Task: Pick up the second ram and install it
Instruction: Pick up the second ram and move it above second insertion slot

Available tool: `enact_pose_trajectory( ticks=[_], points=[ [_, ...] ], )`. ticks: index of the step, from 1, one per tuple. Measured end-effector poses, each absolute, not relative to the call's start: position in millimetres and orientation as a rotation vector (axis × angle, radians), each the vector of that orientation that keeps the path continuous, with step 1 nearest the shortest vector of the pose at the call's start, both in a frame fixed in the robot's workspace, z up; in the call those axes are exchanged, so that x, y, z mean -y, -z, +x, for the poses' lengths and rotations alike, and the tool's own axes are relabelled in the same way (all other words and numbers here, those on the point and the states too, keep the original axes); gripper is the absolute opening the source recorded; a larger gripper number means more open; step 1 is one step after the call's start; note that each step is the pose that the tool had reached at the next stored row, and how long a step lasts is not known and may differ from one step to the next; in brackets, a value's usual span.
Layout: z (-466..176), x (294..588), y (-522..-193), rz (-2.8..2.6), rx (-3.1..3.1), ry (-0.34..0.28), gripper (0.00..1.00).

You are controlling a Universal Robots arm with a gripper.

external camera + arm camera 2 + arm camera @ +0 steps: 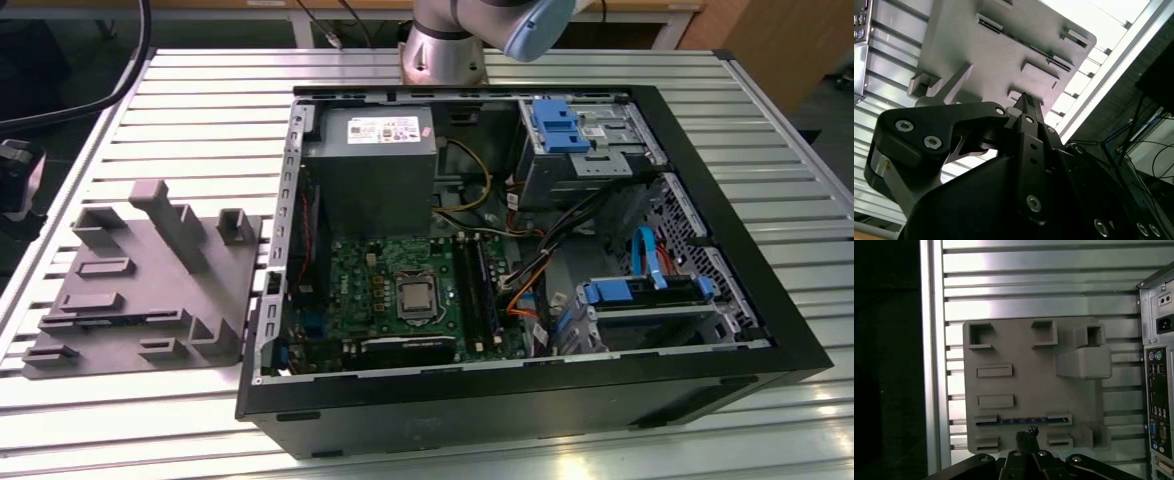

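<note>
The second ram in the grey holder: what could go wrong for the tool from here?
The tool looks shut and aimed near the second ram; lowered like this, it might press on the stick. The ram's ends sit in slots of the grey holder; a skewed pull could jam it.

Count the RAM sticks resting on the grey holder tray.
1: the second ram sits between two brackets of the grey holder, just beyond the gripper. The gripper covers part of the neighbouring bracket pair.
</note>
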State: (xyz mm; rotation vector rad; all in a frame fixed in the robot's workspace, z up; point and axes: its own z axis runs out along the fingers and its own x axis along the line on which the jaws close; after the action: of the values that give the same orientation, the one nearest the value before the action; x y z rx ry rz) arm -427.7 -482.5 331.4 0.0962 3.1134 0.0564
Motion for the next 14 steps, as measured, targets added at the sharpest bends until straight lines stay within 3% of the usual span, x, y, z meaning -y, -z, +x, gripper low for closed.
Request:
enact_pose_trajectory(
  ticks=[14],
  points=[
    [-427.7,482.5,-331.1,-0.093,-3.116,-0.059,0.11]
  ],
)
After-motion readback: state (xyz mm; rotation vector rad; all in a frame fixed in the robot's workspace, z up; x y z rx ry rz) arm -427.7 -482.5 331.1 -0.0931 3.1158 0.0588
